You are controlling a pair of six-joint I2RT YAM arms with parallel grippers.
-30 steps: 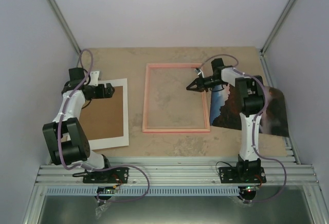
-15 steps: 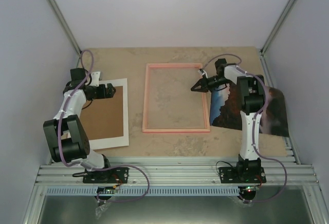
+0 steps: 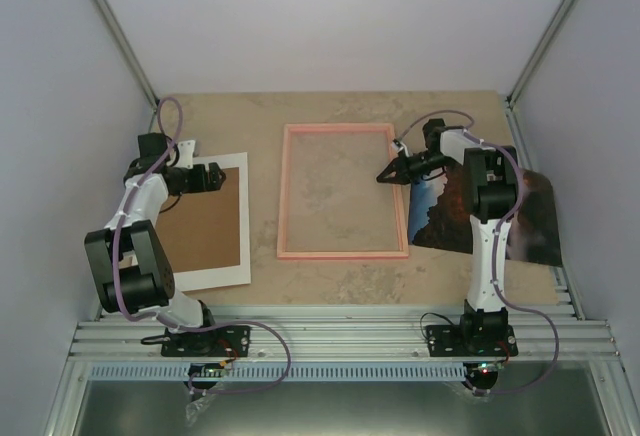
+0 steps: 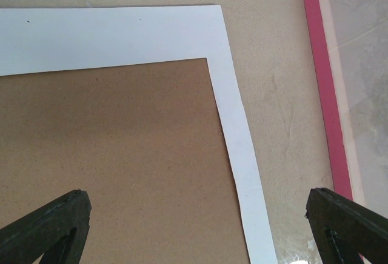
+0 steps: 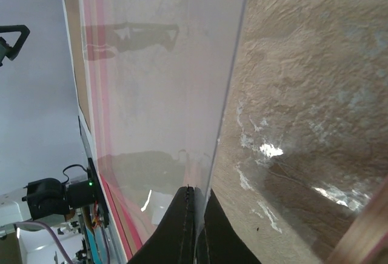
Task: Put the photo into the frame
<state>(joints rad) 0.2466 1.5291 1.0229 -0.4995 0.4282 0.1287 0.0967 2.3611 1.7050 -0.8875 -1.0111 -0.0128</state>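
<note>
The pink frame lies flat at mid table, and its edge shows in the left wrist view. My right gripper is at the frame's right rail, shut on the edge of a clear pane. The right wrist view shows the pane pinched between the right gripper's fingers and tilted up off the table. The photo lies at the right, partly hidden under the right arm. My left gripper is open and empty, and in its wrist view it hovers over the brown board.
A brown backing board lies on a white sheet at the left, also seen in the left wrist view. White walls close in the table on three sides. A metal rail runs along the near edge.
My right gripper has moved a little to the right, toward the frame's right rail, still pinching the clear pane. The left arm has barely moved.
</note>
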